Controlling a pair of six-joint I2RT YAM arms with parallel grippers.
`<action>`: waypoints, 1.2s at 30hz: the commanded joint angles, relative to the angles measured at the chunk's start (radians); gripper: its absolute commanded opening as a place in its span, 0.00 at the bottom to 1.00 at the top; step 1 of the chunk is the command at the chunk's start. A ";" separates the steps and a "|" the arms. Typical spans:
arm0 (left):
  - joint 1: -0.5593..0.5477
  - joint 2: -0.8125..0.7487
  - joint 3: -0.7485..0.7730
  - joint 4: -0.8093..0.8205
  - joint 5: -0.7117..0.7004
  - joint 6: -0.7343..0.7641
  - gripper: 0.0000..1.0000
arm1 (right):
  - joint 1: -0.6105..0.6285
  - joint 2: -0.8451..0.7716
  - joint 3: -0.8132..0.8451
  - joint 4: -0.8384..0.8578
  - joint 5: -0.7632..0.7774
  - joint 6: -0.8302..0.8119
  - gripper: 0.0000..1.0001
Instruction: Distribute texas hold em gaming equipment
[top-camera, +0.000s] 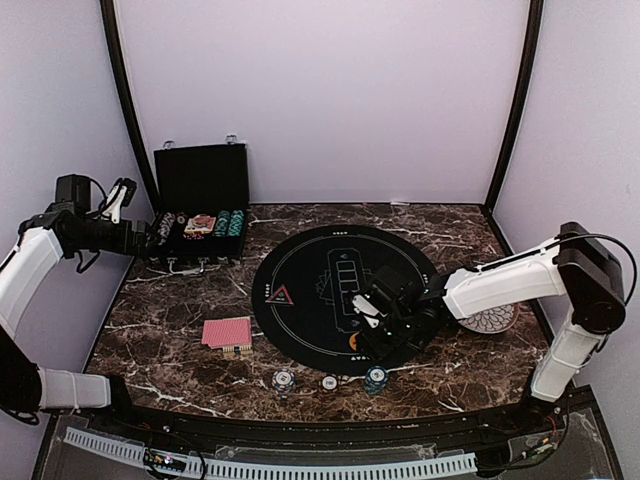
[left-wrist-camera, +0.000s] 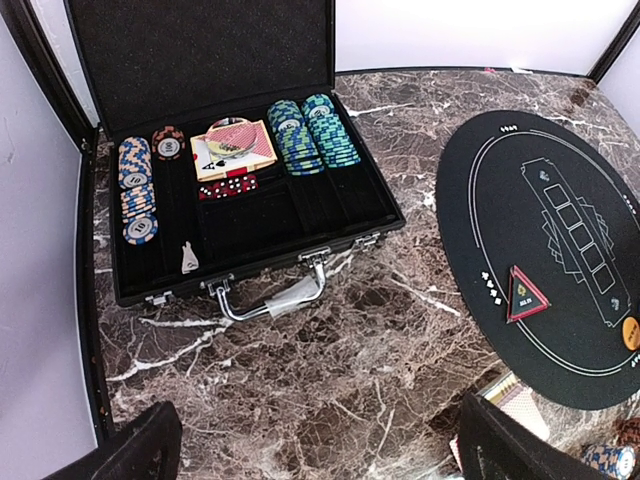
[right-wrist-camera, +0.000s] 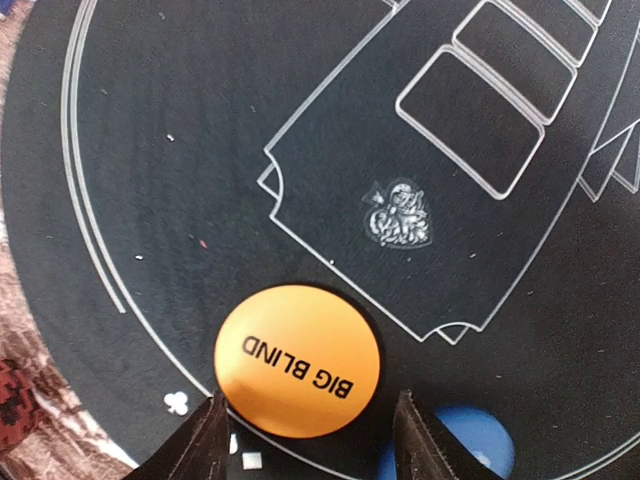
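The coming move turns on the orange "BIG BLIND" disc (right-wrist-camera: 298, 360). It lies flat on the round black mat (right-wrist-camera: 180, 150) at the bottom centre of the right wrist view, just ahead of the right gripper (right-wrist-camera: 310, 400), with its lower edge between the two fingers. Those fingers stand part-way apart, a little wider than the disc, and grip nothing that can be seen. The one on the left of the frame seems to meet the rim, though the angle is too steep to be sure. Being round, the disc has no long axis, so any approach angle should serve. A blue disc (right-wrist-camera: 470, 440) sits just beside it at lower right, partly hidden behind the other finger, which leaves little room on that side. The disc is thin and the mat flat, so pinching it by the rim will likely be fiddly. The left gripper (left-wrist-camera: 318, 430) hangs wide open and empty over the marble table (left-wrist-camera: 420, 300). It is near the open case (left-wrist-camera: 260, 272) at the upper left of the overhead view, well apart from the orange disc, so the right arm is plainly the nearer.
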 joint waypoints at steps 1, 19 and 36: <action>-0.003 -0.007 0.046 -0.027 0.025 -0.012 0.99 | 0.011 0.027 0.014 0.013 0.007 0.018 0.56; -0.003 -0.010 0.068 -0.050 0.046 -0.015 0.99 | -0.024 0.173 0.139 0.063 0.123 0.062 0.42; -0.003 -0.010 0.044 -0.054 0.045 -0.005 0.99 | -0.158 0.398 0.392 0.143 0.174 0.120 0.46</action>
